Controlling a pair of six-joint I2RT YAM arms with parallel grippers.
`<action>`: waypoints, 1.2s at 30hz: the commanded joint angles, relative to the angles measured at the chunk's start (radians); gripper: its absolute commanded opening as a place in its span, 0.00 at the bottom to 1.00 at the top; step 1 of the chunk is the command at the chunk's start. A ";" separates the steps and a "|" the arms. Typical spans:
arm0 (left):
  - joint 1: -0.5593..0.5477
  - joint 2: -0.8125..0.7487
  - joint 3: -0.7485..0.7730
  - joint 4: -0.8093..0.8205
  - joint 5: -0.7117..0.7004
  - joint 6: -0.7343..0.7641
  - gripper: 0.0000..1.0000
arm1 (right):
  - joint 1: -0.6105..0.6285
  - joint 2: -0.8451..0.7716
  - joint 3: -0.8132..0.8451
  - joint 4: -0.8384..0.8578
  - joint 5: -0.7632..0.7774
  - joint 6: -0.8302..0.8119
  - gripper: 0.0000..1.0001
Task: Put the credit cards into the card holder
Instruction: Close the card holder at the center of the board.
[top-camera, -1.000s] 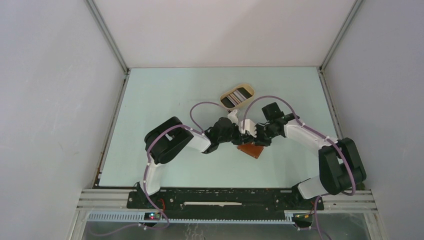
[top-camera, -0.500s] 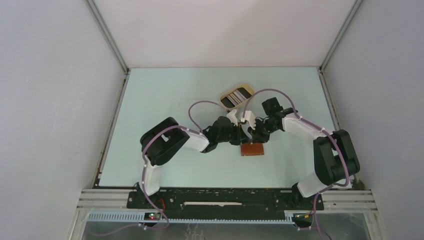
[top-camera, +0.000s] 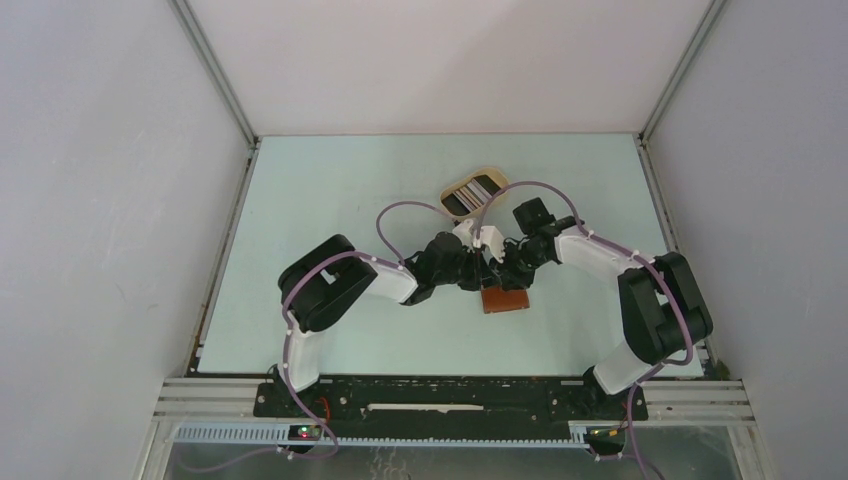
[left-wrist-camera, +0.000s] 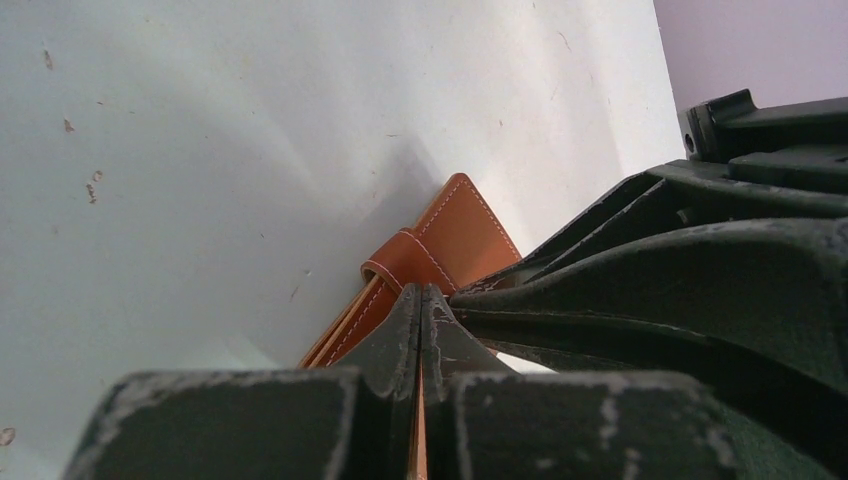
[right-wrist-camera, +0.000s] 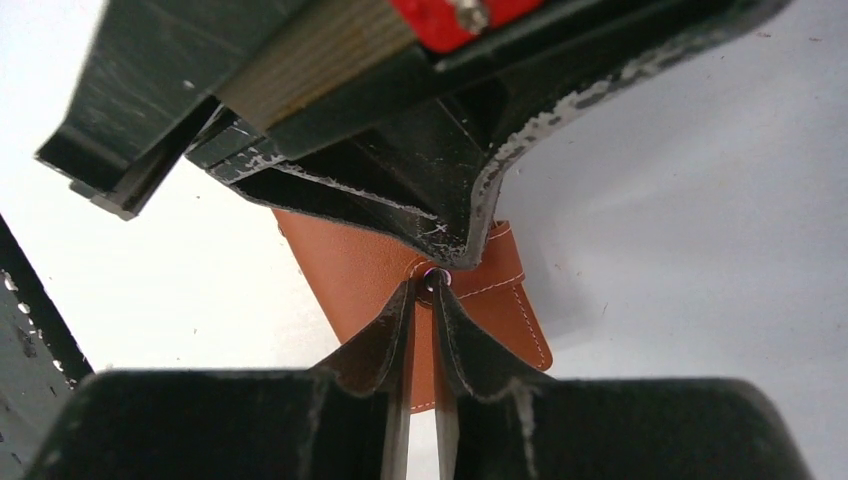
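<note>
No legible text, label, brand, number or sign on anything in view.

credit cards (top-camera: 470, 196) in tray (top-camera: 497, 172) | tray behind card holder (top-camera: 503, 299) | card holder on table (top-camera: 330, 220)

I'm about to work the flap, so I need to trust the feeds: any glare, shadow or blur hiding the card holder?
Top external: even light, sharp, but the arms cover the far edge of the card holder. Left wrist: left pincer blocks the lower half; soft shadow beside the holder. Right wrist: table washed out white at left, greyer at right; holder well lit.
</note>
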 joint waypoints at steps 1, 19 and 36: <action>0.001 -0.025 -0.030 0.000 0.018 0.027 0.00 | 0.005 0.012 0.039 0.021 0.016 0.040 0.18; 0.001 -0.020 -0.050 0.052 0.034 0.013 0.00 | 0.019 0.033 0.050 0.038 0.031 0.078 0.15; 0.024 -0.068 -0.100 0.110 0.044 -0.036 0.00 | 0.107 0.120 0.094 -0.052 0.132 0.025 0.10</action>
